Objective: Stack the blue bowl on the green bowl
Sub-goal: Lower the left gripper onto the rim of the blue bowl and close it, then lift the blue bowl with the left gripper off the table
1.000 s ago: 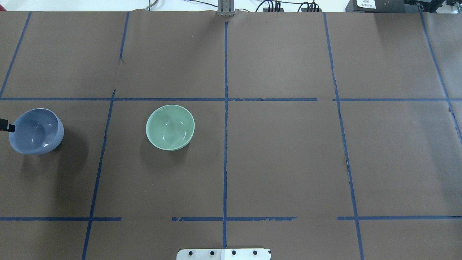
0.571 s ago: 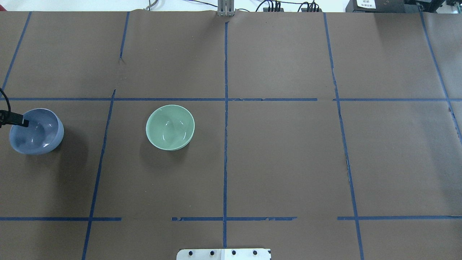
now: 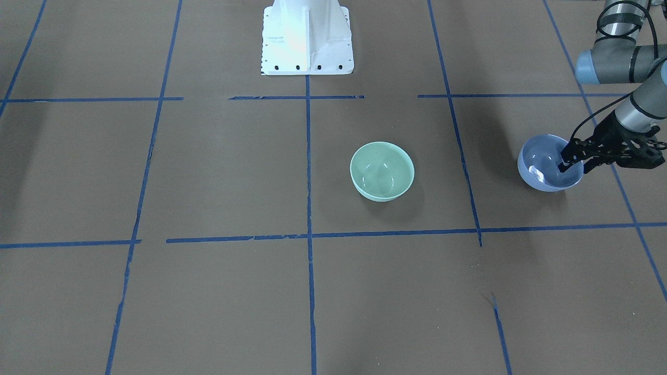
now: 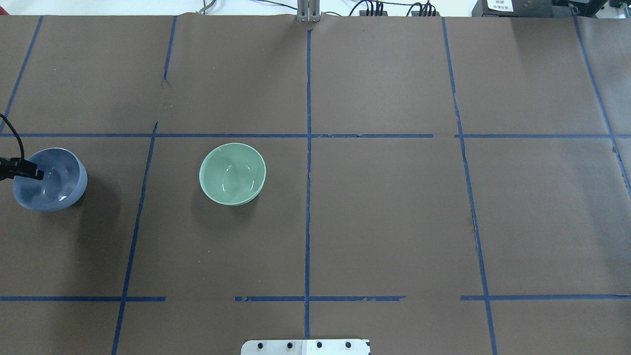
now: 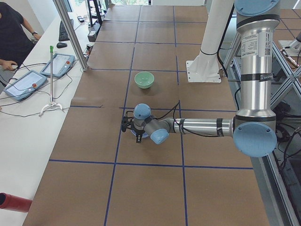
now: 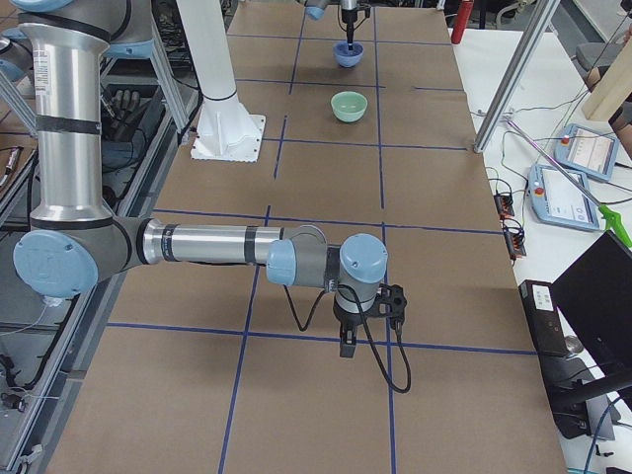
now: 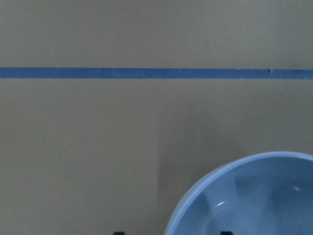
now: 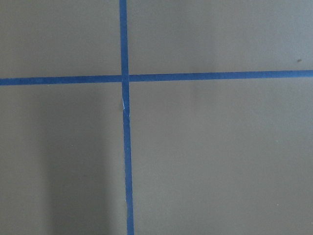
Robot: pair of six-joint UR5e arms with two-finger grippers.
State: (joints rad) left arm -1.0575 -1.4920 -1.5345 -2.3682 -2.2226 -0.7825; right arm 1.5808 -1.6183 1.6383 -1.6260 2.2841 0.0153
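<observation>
The blue bowl (image 4: 56,183) stands at the table's left edge; it also shows in the front-facing view (image 3: 544,167) and the left wrist view (image 7: 254,196). The green bowl (image 4: 232,173) stands upright and empty to its right, one tape square over, also seen from the front (image 3: 382,171). My left gripper (image 3: 574,165) is open and straddles the blue bowl's rim on the side away from the green bowl, one finger inside and one outside. My right gripper (image 6: 348,348) hangs low over bare table far from both bowls; it is open.
Brown paper with a blue tape grid (image 4: 308,135) covers the table. The robot's white base (image 3: 306,36) stands at the table's near middle. A metal post (image 4: 308,11) stands at the far edge. Teach pendants (image 5: 23,84) lie on the side desk.
My left gripper has moved in from the table's left edge over the blue bowl's rim, one finger now inside the bowl. Both bowls have stayed in place.
</observation>
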